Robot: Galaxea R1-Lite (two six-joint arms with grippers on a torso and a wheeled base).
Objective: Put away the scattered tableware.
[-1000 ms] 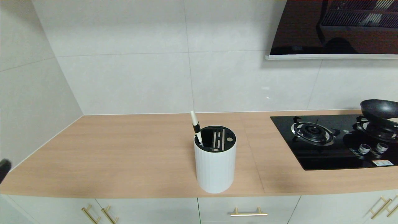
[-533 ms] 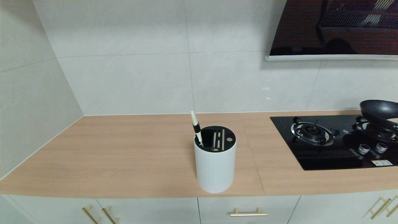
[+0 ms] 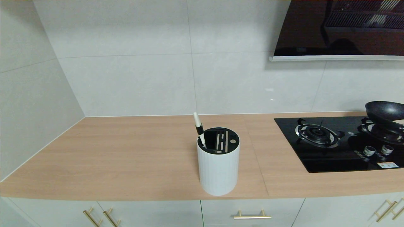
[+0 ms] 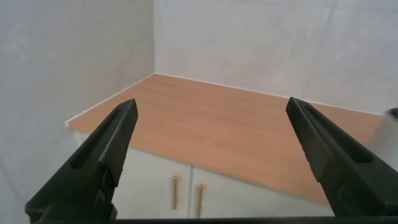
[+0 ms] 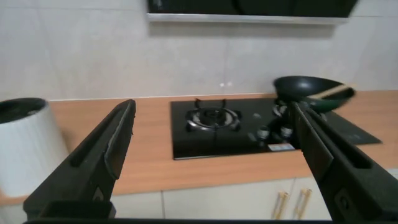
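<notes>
A white ribbed cylindrical holder with a black slotted top stands near the wooden counter's front edge; it also shows at the edge of the right wrist view as the holder. A white utensil with a black band leans out of its left slot. My left gripper is open, held off the counter's front left with nothing between its fingers. My right gripper is open too, held off the counter's front and facing the stove, with nothing in it.
A black gas stove is set into the wooden counter at the right, with a black pan on its far burner. Tiled walls close the back and left. White cabinets with brass handles sit below the counter.
A dark object at the head view's far left edge one second ago has left the picture. The holder and utensil have not moved.
</notes>
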